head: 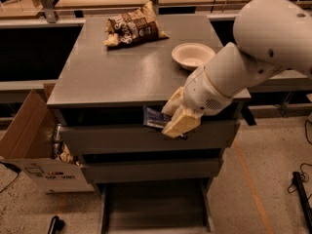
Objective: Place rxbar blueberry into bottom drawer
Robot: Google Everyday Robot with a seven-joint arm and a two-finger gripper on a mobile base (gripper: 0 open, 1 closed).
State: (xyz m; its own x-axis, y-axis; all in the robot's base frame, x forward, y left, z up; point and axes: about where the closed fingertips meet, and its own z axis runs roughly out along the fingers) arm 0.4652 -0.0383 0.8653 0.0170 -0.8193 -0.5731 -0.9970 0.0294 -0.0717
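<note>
My gripper (171,115) is shut on the rxbar blueberry (155,117), a dark blue flat bar sticking out to the left between my pale fingers (179,123). I hold it in front of the cabinet's top drawer front, just past the countertop's front edge. The bottom drawer (156,208) is pulled open below, a wide shallow grey tray; I see nothing in it. My white arm reaches in from the upper right.
A brown chip bag (134,26) lies at the back of the grey countertop (122,72). A white bowl (192,55) sits at its right. An open cardboard box (34,150) stands on the floor to the left. Black objects lie on the floor at lower left and right.
</note>
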